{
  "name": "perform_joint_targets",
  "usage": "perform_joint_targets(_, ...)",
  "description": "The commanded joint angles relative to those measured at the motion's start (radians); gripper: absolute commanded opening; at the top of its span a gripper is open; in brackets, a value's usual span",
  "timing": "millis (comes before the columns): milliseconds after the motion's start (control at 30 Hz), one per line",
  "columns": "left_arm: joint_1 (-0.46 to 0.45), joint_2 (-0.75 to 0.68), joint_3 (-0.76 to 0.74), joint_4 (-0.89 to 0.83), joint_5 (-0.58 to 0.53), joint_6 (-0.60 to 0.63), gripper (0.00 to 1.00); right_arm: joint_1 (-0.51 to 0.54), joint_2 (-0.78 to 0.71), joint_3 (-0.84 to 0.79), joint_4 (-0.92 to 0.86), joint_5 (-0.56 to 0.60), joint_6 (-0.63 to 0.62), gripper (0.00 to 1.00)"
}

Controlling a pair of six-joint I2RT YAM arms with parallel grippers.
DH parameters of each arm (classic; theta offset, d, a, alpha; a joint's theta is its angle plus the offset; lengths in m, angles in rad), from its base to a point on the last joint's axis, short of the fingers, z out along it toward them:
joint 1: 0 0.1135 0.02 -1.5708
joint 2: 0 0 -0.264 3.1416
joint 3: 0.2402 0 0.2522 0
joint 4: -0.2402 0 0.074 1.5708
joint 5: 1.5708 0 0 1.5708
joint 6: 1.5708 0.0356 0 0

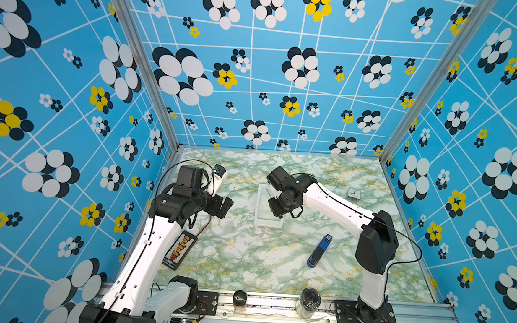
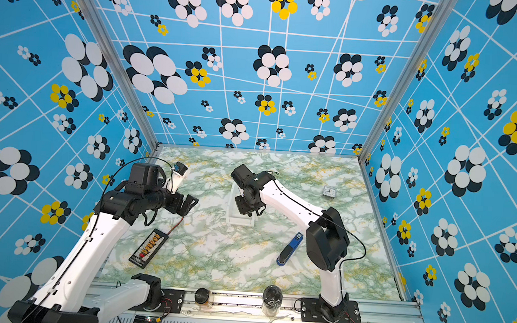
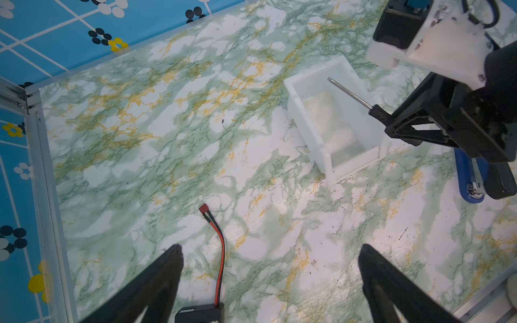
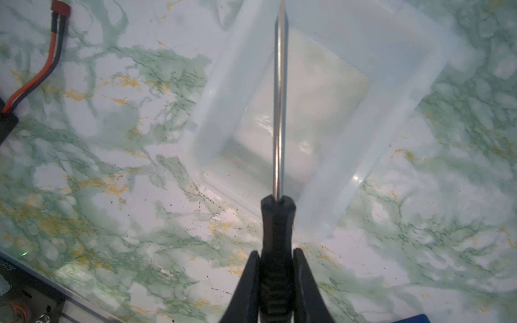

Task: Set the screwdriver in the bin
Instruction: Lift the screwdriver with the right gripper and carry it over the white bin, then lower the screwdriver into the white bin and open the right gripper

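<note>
Black-handled and steel-shafted, the screwdriver [image 4: 279, 139] is clamped by its handle in the right gripper [image 4: 277, 258] and held aloft, its shaft reaching over the open top of the white bin [image 4: 223, 92]. The carry step looks nearly done. Next, I judge, the handle must come inside the rim and sink lower before the jaws part; the left gripper [image 3: 271, 251] hangs spread and empty, well apart.

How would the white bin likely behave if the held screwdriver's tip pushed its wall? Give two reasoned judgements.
The bin would probably slide, not tip: its broad base sits flat on the glossy tabletop. It looks light: thin translucent plastic, nothing inside.
</note>
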Motion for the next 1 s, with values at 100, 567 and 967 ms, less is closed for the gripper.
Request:
perform_joint_targets(100,-0.009,-0.017,0.005,0.009,0.024,-0.012,0.99,-0.006,0.096,0.089,-0.002,-0.021,-0.004,0.19)
perform_joint_targets(567,-0.009,-0.022,0.001,0.009,0.048,-0.022,0.99,-0.016,0.269,0.198,0.013,-0.02,0.012,0.19)
perform_joint_targets(967,-0.008,-0.022,-0.009,0.009,0.055,-0.024,0.99,-0.023,0.346,0.232,0.032,-0.015,0.014,0.21)
